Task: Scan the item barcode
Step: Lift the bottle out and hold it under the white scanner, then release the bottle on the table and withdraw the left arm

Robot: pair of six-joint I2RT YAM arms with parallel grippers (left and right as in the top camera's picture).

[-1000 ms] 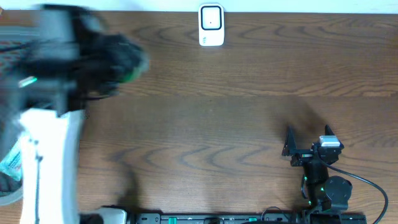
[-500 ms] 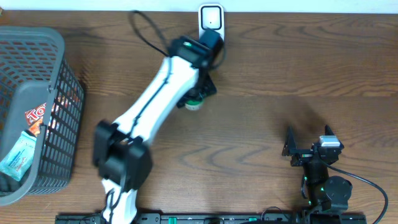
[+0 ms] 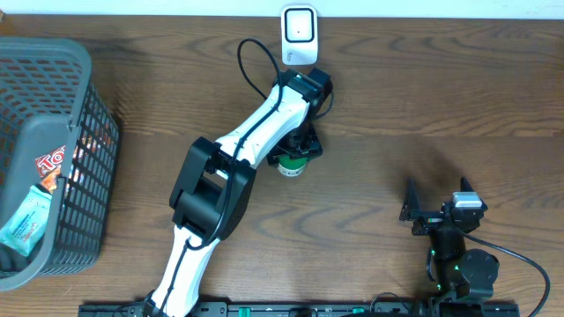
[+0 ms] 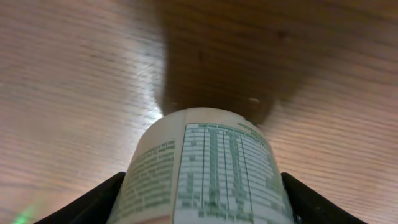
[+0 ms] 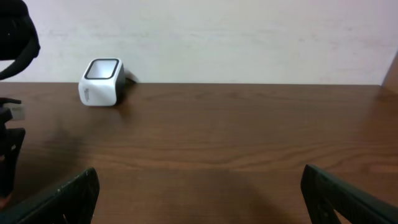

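1. Overhead: left gripper (image 3: 296, 153) is at upper centre of frame, letting go of a white-and-green bottle (image 3: 289, 167), which is below the white scanner (image 3: 299, 35) and apart from it.
2. Left wrist: the bottle's printed label (image 4: 217, 168) faces the camera, with the fingers (image 4: 87, 202) at both sides.
3. Right gripper (image 3: 438, 204) is at lower right, jaws wide, gripping nothing.
4. Grey basket (image 3: 48, 114) at far left holds packets (image 3: 22, 220).

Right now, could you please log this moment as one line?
left gripper: releasing container, near scanner | right gripper: open, idle
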